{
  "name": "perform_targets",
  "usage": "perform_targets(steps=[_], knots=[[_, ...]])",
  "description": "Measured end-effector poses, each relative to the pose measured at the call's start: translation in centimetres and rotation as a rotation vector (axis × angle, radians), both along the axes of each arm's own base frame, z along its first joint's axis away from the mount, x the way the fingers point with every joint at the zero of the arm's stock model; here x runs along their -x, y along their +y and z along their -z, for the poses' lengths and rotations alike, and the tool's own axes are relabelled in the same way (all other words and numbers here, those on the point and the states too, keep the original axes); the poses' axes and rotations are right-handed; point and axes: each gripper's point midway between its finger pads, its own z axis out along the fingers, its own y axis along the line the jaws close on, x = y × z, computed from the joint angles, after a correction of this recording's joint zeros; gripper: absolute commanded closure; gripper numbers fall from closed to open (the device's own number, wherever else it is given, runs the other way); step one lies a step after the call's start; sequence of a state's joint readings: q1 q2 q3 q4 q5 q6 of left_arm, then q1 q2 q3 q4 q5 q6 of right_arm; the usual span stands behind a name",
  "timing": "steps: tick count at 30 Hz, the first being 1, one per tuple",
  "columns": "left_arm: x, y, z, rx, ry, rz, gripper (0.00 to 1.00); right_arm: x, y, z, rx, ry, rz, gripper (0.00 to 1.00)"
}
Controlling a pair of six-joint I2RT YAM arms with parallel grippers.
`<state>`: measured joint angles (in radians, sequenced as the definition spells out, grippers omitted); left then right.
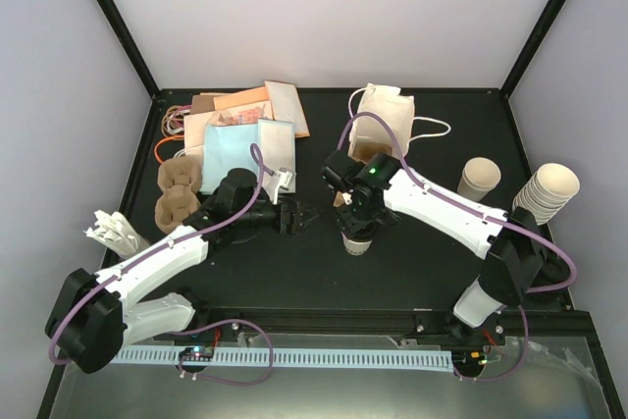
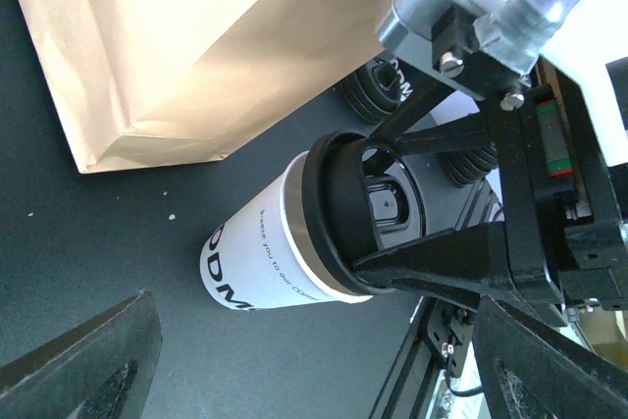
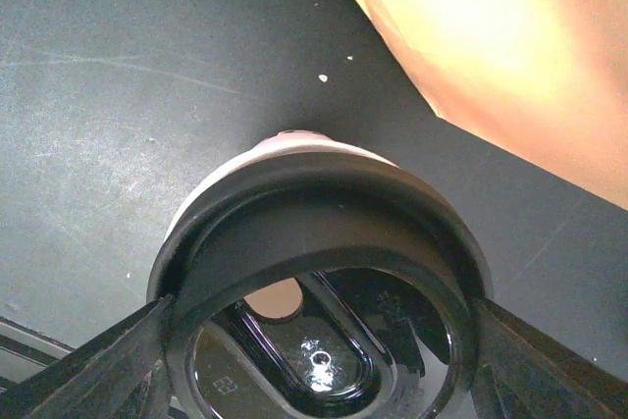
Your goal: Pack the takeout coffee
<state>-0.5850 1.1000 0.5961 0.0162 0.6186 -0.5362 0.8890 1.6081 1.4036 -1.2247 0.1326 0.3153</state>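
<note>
**Handling.** You were dealing with a coffee cup point(image 2: 257, 262) that looked like a thin paper wall under a stiff plastic lid point(image 3: 324, 213).
- You should have expected the wall to dent under a hard pinch and the smooth plastic to be slippery.
- The pictures did not show whether the cup was filled. If it was, you should have treated it as top-heavy and liable to spill when tilted.
- The lid rim was the stiffest place to hold, but a pressed-on lid could pull off under a lift.
- The safer hold was judged to be across the upper wall just below the lid, where the rolled edge stiffens the paper.

**Appearance.** The cup was white and tapered. It carried bold black lettering point(image 2: 224, 282) near its base and a line of small print running up its side. The lid was round and black, with a raised rim and a glossy recessed top.

**Position.** The cup stood near the middle of the black table point(image 1: 412, 272). It was just in front of the tan paper bag point(image 1: 385, 115) and did not touch it. It appeared upright; whether its base rested on the table could not be told for certain.

**Grippers.**
- The right gripper point(image 2: 392, 205) sat over the cup from above. Its two fingers pressed against opposite sides of the lid rim, so it was clamped on the cup at the lid.
- The left gripper point(image 1: 299, 215) hung just to the left of the cup and did not touch it. Its fingers were spread wide with nothing between them.
</note>
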Motion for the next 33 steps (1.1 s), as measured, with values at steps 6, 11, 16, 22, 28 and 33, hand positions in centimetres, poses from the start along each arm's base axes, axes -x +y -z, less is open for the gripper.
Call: perform_targets(steps=[6, 11, 16, 22, 28, 33], knots=[[0.0, 0.0, 0.0, 0.000, 0.000, 0.000, 0.11, 0.4, 0.3, 0.5, -0.017, 0.025, -0.004, 0.21], [0.0, 0.0, 0.0, 0.000, 0.001, 0.000, 0.11, 0.5, 0.2, 1.0, -0.019, 0.038, -0.002, 0.21], [0.0, 0.0, 0.1, -0.002, 0.003, 0.001, 0.11, 0.4, 0.0, 1.3, -0.019, 0.039, 0.006, 0.18], [0.0, -0.1, 0.2, -0.003, 0.008, 0.003, 0.11, -0.1, -0.2, 1.3, -0.025, 0.035, 0.013, 0.18], [0.0, -0.1, 0.2, -0.003, 0.008, 0.004, 0.11, -0.1, -0.1, 1.7, -0.032, 0.038, 0.004, 0.18], [0.0, -0.1, 0.3, -0.003, 0.009, 0.005, 0.11, -0.1, 0.0, 1.9, -0.043, 0.035, 0.004, 0.19]])
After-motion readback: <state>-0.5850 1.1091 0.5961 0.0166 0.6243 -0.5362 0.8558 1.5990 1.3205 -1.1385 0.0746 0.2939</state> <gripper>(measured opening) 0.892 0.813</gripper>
